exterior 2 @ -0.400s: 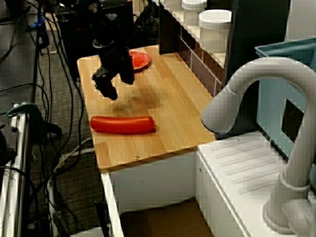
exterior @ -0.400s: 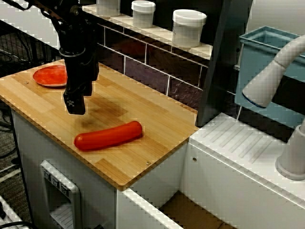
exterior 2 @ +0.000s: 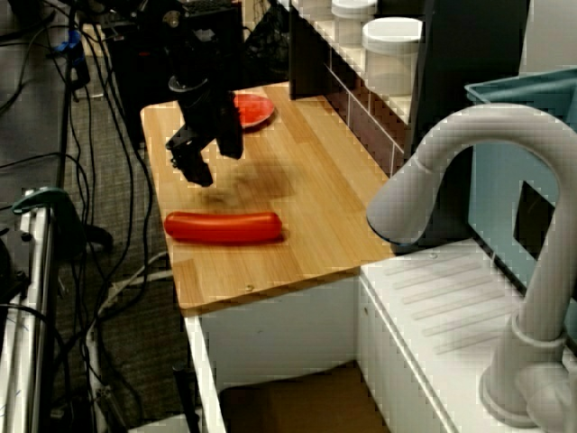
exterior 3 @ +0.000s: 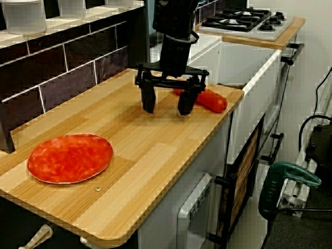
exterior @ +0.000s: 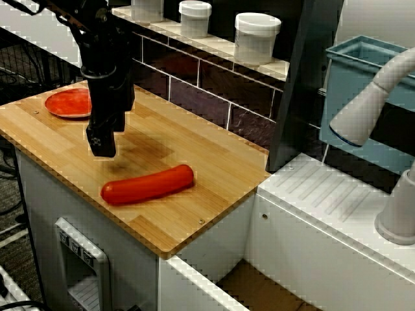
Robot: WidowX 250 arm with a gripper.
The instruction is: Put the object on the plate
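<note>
The object, a long glossy red-orange sausage (exterior: 148,184), lies on the wooden board near its front edge, also seen as the sausage (exterior 2: 224,227) and partly behind the fingers as the sausage (exterior 3: 210,100). The red plate (exterior: 68,102) sits flat at the board's far left corner; it is the plate (exterior 2: 252,110) and the plate (exterior 3: 70,158). My black gripper (exterior 3: 167,104) hangs just above the board between the two, open, with nothing between its fingers. It shows as the gripper (exterior: 102,141) and the gripper (exterior 2: 194,169), apart from the sausage.
White lidded jars (exterior: 257,35) stand on the tiled shelf behind the board. A blue bin (exterior: 363,97), a grey faucet (exterior 2: 451,171) and a white sink top (exterior: 337,214) lie to the right. A stove (exterior 3: 244,21) is beyond the board.
The gripper has not moved. The sausage and plate have not moved.
</note>
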